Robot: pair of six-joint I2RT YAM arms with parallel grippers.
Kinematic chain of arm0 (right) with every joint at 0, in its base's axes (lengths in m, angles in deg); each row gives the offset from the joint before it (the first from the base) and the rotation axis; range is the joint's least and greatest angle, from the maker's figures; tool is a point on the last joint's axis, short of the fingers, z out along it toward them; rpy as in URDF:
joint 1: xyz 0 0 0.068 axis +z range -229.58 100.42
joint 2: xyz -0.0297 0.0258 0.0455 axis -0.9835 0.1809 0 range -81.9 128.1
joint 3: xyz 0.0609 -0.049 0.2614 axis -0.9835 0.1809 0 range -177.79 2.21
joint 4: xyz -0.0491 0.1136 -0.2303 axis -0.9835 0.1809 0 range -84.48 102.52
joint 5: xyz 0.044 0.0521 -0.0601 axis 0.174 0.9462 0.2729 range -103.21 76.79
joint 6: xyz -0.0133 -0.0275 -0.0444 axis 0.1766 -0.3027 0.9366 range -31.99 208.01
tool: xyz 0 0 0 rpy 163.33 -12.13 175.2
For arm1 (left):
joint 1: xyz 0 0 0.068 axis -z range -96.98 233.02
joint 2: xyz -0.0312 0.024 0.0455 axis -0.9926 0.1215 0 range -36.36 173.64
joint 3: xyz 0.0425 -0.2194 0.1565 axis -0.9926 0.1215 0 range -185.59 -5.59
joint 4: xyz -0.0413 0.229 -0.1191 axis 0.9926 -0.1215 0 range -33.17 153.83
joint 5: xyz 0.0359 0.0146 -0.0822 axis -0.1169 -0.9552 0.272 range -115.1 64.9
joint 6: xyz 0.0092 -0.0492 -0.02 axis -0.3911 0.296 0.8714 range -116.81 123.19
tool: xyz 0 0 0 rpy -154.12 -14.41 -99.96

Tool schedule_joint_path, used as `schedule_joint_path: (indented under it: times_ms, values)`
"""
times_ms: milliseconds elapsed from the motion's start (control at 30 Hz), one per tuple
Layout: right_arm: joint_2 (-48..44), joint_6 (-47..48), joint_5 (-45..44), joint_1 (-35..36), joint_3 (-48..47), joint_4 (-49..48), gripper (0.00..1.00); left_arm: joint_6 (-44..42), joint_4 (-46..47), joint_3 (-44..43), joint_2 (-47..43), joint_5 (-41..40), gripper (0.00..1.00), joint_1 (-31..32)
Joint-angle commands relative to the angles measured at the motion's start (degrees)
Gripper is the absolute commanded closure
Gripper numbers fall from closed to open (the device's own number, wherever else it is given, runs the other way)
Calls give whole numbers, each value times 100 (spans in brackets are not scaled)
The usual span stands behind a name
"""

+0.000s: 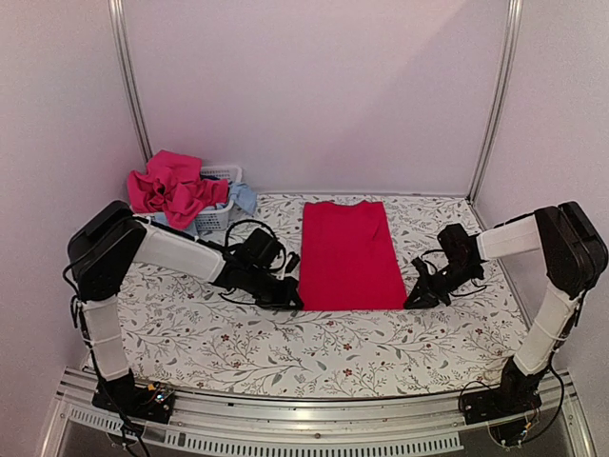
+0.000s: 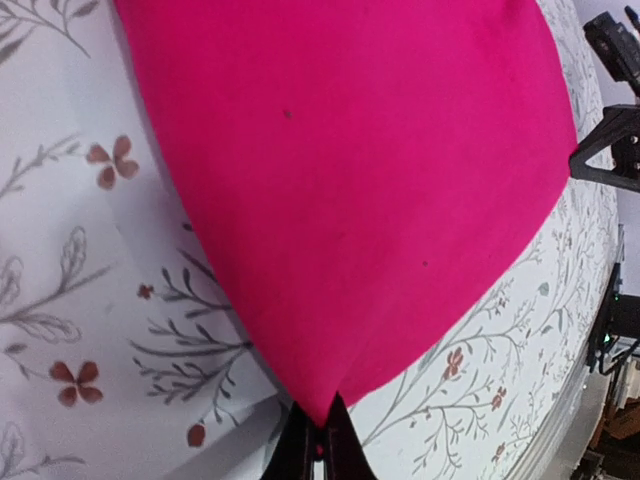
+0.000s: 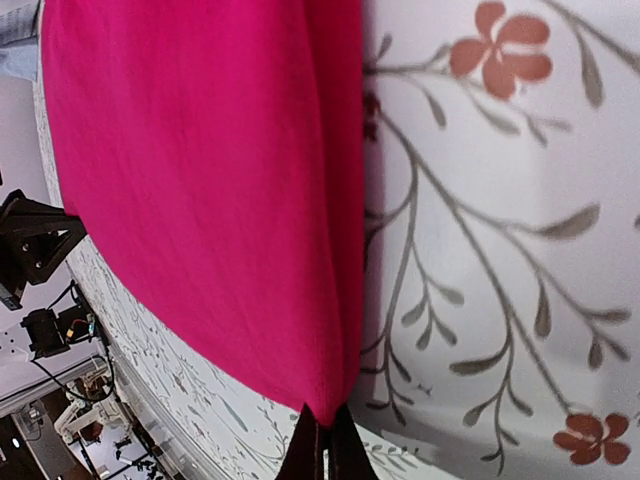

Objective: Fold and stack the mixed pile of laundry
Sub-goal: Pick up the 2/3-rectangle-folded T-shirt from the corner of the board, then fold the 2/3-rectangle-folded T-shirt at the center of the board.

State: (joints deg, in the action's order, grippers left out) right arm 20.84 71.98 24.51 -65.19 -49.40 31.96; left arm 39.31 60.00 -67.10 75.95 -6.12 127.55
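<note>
A bright red garment [image 1: 349, 253] lies flat, folded to a long rectangle, in the middle of the floral table. My left gripper [image 1: 291, 297] is shut on its near left corner, and the left wrist view shows the cloth [image 2: 340, 180] pinched between the fingers [image 2: 322, 445]. My right gripper [image 1: 415, 299] is shut on its near right corner, and the right wrist view shows the cloth [image 3: 220, 200] pinched between the fingers [image 3: 322, 450]. The rest of the laundry pile, pink-magenta cloths [image 1: 171, 188] with light blue pieces [image 1: 244, 198], sits in and over the basket at the back left.
A white slatted basket [image 1: 217, 211] stands at the back left corner under the pile. The floral tablecloth [image 1: 314, 347] covers the table. White walls and metal posts close the back and sides. A metal rail runs along the near edge.
</note>
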Motion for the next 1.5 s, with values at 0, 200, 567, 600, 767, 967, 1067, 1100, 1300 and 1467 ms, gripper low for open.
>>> schedule_joint_path:
  times_ms: [0,200,567,600,767,967,1067,1100,1300,1467]
  values:
    - [-805,-180,368,178,594,327,100,-99,-227,478,-643,308,100,400]
    - [-2085,-616,704,860,1268,985,100,414,-437,1231,-1679,513,100,1158]
    - [-2714,-985,384,676,66,1664,100,689,-1093,570,-2543,-138,100,471]
    - [-2544,-873,359,552,-124,1655,100,635,-1109,481,-2459,-141,100,321]
    - [-1469,-520,80,132,-1254,1584,100,367,-1211,-106,-1915,-356,100,-265]
    - [-232,-369,-75,54,-2409,1239,100,263,-1012,-810,-1086,-554,100,-739]
    - [325,-384,-161,45,-2938,1147,100,169,-1029,-1295,-521,-599,100,-895]
    - [529,-372,-210,44,-3079,1104,100,152,-1012,-1437,-421,-581,100,-950]
    - [1415,-322,-360,-27,-4058,1087,100,54,-828,-2031,235,-500,100,-1200]
    - [1945,-321,-344,-143,-4625,1087,100,-56,-832,-2680,725,-446,100,-1440]
